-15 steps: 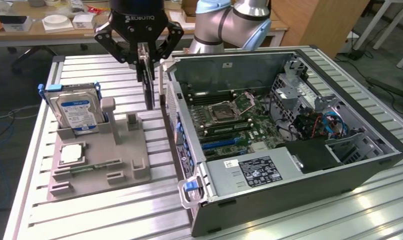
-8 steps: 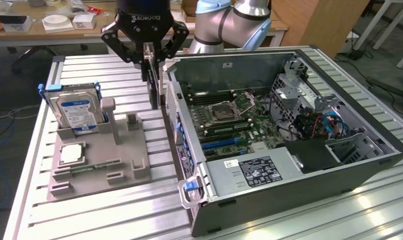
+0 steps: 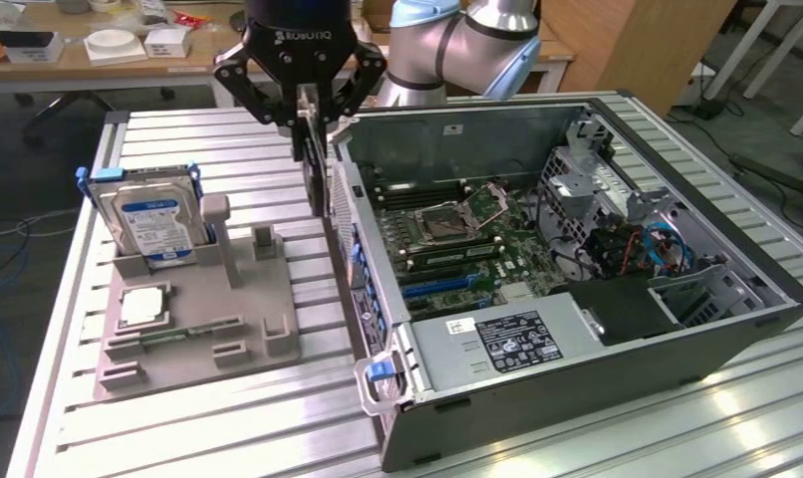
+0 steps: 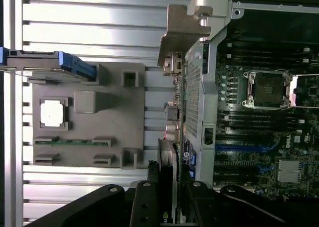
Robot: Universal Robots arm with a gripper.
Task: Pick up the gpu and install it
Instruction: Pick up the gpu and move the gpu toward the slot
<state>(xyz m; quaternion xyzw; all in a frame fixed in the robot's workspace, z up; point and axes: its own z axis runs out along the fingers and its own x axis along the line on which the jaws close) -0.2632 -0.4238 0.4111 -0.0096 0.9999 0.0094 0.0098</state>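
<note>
Exterior view: gpu [image 3: 317, 171] was clamped edge-on in gripper [image 3: 302, 119], held beside the case [image 3: 575, 398]. Carrying step was judged underway; alignment with a motherboard [image 3: 461, 244] slot was needed.

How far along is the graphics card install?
Done: the graphics card is up, clear of the grey tray, clamped in the gripper. In hand: it hangs upright just outside the computer case. Left: it isn't in the motherboard yet.
</note>
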